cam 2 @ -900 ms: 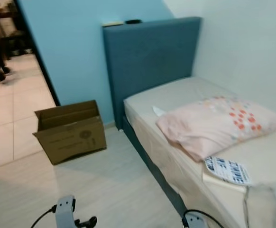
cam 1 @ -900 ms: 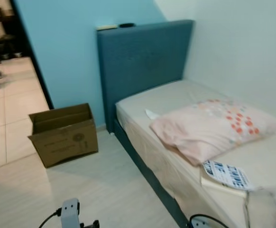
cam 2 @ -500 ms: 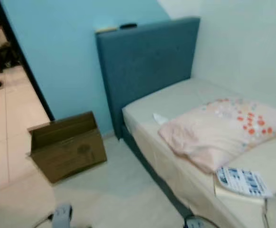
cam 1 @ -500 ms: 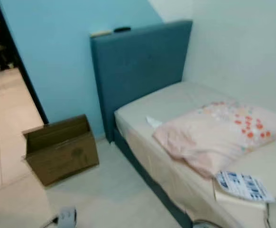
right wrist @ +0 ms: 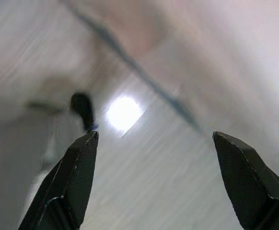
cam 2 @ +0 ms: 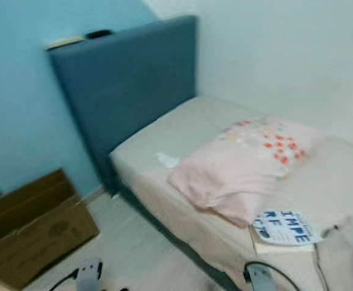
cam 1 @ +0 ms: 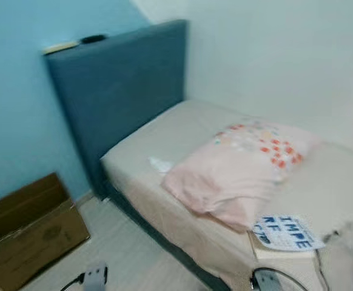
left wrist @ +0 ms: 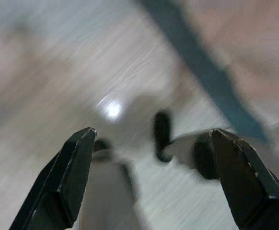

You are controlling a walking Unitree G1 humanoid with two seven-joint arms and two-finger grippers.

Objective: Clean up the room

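We face a bed point(cam 1: 182, 127) in a blue-walled room, blurred as we move, both arms hanging low over the pale floor point(left wrist: 58, 62). The left gripper point(left wrist: 151, 177) is spread wide and empty, pointed down at the floor beside the bed; the right gripper point(right wrist: 154, 182) is likewise agape, holding nothing. On the bed lies a pink pillow point(cam 1: 237, 167) with orange dots, askew near the middle. A booklet point(cam 1: 281, 233) with blue lettering rests at the bed's near edge, touching the pillow's corner, and a small white scrap point(cam 1: 161, 164) sits between pillow and headboard point(cam 1: 116, 91). Two small items rest on top of the headboard, too blurred to name. A cardboard box point(cam 1: 28, 233) stands open on the floor, left of the bed. We judge the step in hand to be the approach: best to stop square to the bed, let the view settle, then reach for the booklet or scrap, with the box a likely bin.
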